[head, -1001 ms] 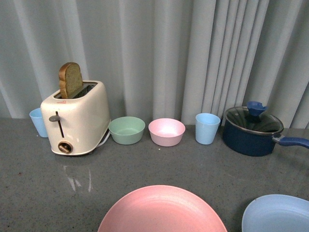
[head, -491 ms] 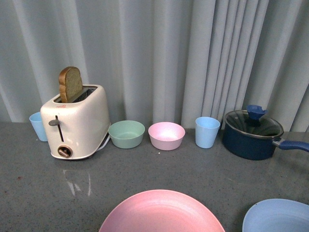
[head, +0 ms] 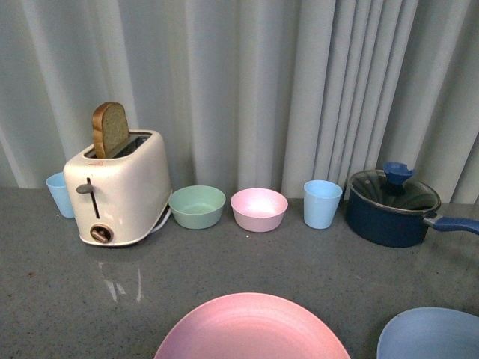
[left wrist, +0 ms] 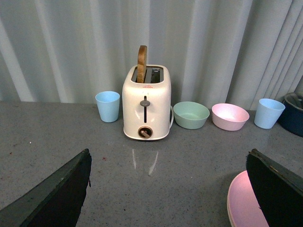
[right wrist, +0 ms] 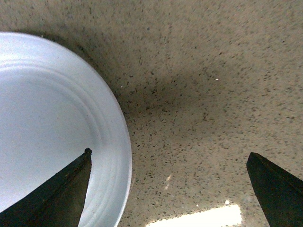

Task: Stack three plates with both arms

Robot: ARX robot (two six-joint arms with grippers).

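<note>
Since a second ago both plates have stayed at about the same height in the front view. The pink plate (head: 252, 329) lies nearest on the counter (head: 314, 262), and the blue plate (head: 430, 334) lies apart on its right. Behind them stand a toaster (head: 120, 187) holding bread (head: 110, 129), an empty green bowl (head: 197, 206), an empty pink bowl (head: 259, 209), a cup (head: 322, 203) and a lidded pot (head: 391, 206).

The left wrist view shows in full a second cup (left wrist: 108, 106), which the toaster half hides from the front. The left gripper (left wrist: 168, 152) points toward the toaster, jaws wide, with the pink plate's rim beside one finger.

In the right wrist view the right gripper (right wrist: 168, 152) spreads wide, one finger over the blue plate and the other over bare counter.
</note>
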